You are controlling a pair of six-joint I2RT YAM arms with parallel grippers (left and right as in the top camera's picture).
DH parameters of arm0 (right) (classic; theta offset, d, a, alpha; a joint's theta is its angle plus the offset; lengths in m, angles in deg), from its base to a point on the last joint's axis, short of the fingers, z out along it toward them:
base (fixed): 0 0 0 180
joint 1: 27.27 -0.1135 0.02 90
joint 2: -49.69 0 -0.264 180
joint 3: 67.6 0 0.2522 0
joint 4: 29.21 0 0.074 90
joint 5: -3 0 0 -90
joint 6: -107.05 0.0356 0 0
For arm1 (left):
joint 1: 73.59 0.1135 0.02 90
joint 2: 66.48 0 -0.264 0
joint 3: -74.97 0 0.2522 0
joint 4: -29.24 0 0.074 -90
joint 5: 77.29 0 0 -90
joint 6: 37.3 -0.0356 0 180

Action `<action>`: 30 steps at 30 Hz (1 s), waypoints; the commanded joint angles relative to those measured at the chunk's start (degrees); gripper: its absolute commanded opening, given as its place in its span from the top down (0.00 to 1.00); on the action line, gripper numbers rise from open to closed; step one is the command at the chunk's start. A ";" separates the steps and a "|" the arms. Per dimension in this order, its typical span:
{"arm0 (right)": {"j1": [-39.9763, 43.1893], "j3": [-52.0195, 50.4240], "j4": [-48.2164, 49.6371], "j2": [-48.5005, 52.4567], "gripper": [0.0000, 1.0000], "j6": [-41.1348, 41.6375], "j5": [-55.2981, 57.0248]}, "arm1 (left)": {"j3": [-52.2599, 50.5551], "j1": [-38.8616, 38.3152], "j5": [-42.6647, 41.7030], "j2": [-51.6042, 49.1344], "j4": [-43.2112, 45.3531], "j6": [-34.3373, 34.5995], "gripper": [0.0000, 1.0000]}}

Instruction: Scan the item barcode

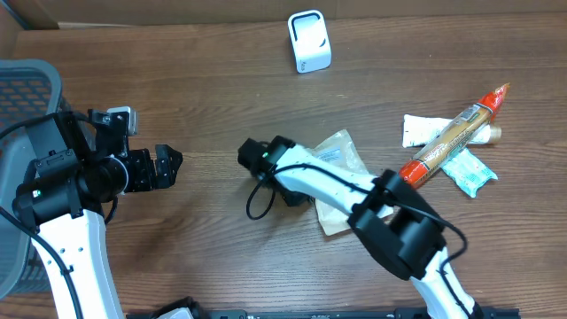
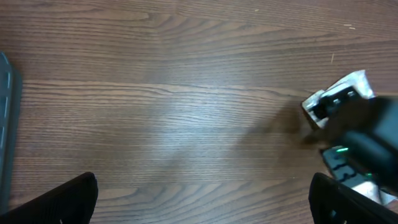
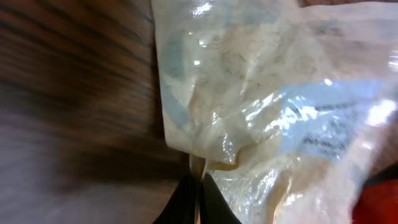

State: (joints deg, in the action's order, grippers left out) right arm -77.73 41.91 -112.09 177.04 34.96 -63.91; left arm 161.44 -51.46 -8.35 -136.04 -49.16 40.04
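**Wood table: right gripper pinching pouch edge, left gripper wide open**

Dark wood-grain table (image 1: 204,80), seen from overhead. A grey mesh basket (image 1: 27,84) is at the far left edge. A white barcode scanner (image 1: 308,42) stands at top centre, well apart from both arms.

The item is a clear plastic pouch (image 1: 341,151) with pale contents and blue print. It lies flat near the table centre, partly under the right arm (image 1: 323,180). No barcode is readable in any view.

In the wrist view, the right gripper (image 3: 196,196) has its fingers pressed together on a thin tab at the pouch's edge. The rest of the pouch (image 3: 267,93) is spread out above them, crinkled and glossy. The view is too blurred to tell whether the pouch is lifted or resting on the wood.

The left gripper (image 1: 168,166) is on the left side, pointing toward the centre. Its fingers are spread fully and hold nothing. Its wrist view shows bare wood between the fingertips (image 2: 68,199), with the right arm's wrist at the right edge.

Other items are grouped on the right, close beside the pouch:
- A long tube with an orange-red cap (image 1: 454,135) lies diagonally.
- The tube rests across a white sachet (image 1: 421,128).
- A teal-and-white sachet (image 1: 474,173) sits just beside the tube.
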 commanded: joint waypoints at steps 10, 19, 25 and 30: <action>10.27 2.27 0.24 -18.82 0.96 -4.94 -28.65 | 0.20 -0.20 -0.83 -0.13 0.20 -1.51 0.01; 17.51 2.03 3.87 -21.84 0.96 -12.46 -62.14 | 0.20 -0.20 -0.83 -0.13 0.20 -1.51 0.01; 19.10 -2.64 12.68 -21.79 0.96 -9.05 -74.20 | 0.20 -0.20 -0.83 -0.13 0.20 -1.51 0.01; 19.10 -13.07 26.16 -21.79 0.96 1.81 -74.18 | 0.20 -0.20 -0.83 -0.13 0.20 -1.51 0.00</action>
State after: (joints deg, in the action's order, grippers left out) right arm -58.85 34.56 -89.91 156.63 29.33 -133.85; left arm 161.44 -51.46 -8.33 -136.04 -49.14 40.04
